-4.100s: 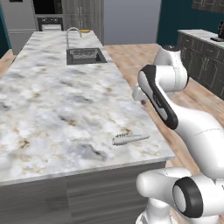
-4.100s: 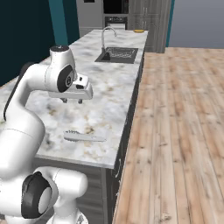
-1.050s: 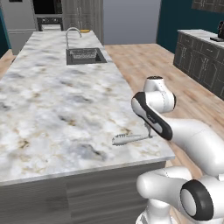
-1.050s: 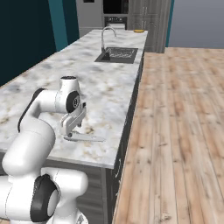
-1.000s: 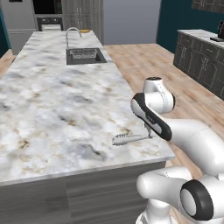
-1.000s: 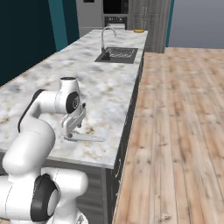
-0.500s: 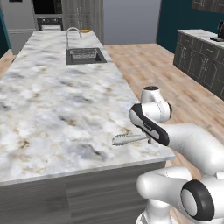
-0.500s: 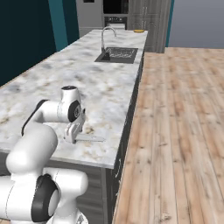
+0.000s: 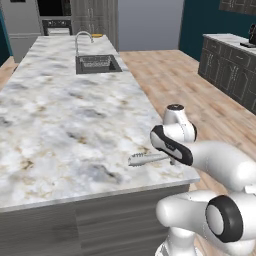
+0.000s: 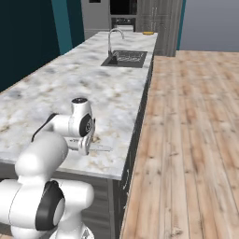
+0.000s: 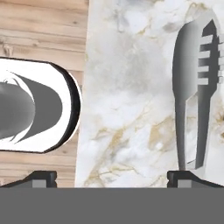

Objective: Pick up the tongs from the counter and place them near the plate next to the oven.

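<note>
Tongs (image 9: 147, 159) lay flat on the counter (image 9: 60, 110), lower centre of the left base view, near its front edge; the tool (image 11: 111, 177) stood spread apart, one fingertip (image 11: 188, 175) by the handle.

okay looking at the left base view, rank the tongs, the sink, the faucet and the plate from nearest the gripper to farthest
1. Tongs: on the counter's near edge, right at the gripper.
2. Sink and faucet: far along the counter; the sink is slightly nearer.
3. Plate: at the counter's far end, toward the oven.
</note>
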Tool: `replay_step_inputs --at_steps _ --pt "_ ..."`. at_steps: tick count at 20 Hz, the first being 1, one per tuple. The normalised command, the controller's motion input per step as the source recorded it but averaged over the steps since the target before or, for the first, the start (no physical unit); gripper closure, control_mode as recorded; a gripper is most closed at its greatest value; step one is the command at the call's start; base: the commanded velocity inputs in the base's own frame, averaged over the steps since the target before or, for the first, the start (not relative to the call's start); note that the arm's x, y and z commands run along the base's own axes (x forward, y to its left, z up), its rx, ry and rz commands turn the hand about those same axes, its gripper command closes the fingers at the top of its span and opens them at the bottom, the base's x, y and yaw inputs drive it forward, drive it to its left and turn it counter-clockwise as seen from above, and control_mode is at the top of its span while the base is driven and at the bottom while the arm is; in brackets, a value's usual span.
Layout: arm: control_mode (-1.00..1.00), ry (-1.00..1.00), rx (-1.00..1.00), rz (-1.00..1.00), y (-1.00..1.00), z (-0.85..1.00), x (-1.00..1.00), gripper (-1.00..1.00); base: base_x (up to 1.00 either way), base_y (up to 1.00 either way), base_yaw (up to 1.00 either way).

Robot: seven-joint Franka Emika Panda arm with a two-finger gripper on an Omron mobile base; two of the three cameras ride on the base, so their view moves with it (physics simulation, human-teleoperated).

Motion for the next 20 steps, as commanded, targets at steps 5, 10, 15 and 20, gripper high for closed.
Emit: replay_step_inputs --at_steps 5,10,15,20 --pt "-1.00 -0.02 0.00 0.08 -0.03 -0.16 0.24 -1.00 0.00 0.00 0.00" --pt "-1.00 0.00 0.00 0.08 0.00 -0.14 0.29 -1.00 0.00 0.00 0.00" --pt "-1.00 0.00 0.00 0.07 0.00 -0.20 0.31 -1.00 0.00 0.00 0.00" --pt "-1.00 -0.01 0.00 0.06 0.00 -0.20 0.25 -1.00 0.00 0.00 0.00"
